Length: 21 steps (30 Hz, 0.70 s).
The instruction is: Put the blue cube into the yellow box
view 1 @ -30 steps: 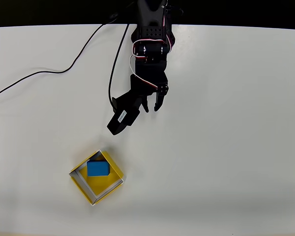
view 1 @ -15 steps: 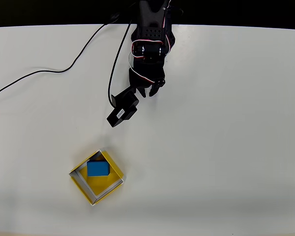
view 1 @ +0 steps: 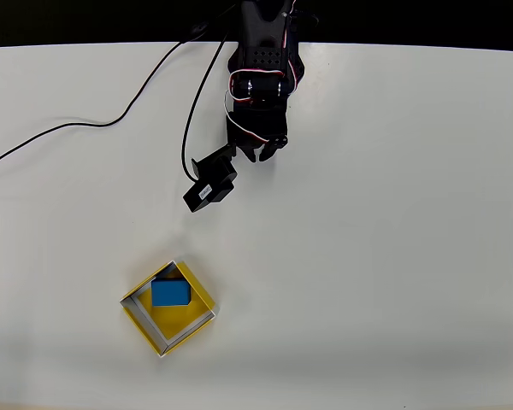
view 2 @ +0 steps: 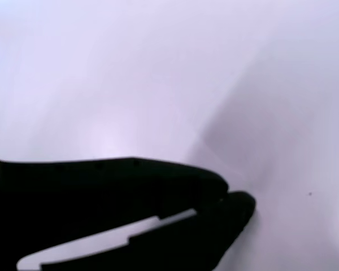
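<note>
The blue cube (view 1: pixel 170 293) lies flat inside the yellow box (view 1: pixel 182 320), in its upper-left part, at the lower left of the overhead view. My black gripper (view 1: pixel 263 155) hangs far above it in the picture, close to the arm's base, and holds nothing. In the wrist view the gripper (view 2: pixel 226 195) has its two dark fingertips touching over bare white table, so it is shut.
A black cable (view 1: pixel 111 121) runs across the upper left of the white table (view 1: pixel 393 239) from the arm's base. The wrist camera block (view 1: pixel 209 188) juts out to the left of the gripper. The table's far edge meets a dark background at the top.
The gripper has closed from open and moved down and back toward the arm's base, away from the box. The cube and box have stayed still.
</note>
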Available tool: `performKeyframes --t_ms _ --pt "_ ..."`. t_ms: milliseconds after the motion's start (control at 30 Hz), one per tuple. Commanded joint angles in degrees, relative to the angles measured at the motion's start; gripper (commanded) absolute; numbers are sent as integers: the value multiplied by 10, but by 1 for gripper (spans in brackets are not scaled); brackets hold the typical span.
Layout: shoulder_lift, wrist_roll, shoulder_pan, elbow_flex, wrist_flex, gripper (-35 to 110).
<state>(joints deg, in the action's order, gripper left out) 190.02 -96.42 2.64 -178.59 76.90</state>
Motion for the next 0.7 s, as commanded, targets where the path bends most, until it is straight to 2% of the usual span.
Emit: performKeyframes --t_ms 0,667 --pt "17 56 0 -16 9 0" --pt "16 76 0 -16 6 0"
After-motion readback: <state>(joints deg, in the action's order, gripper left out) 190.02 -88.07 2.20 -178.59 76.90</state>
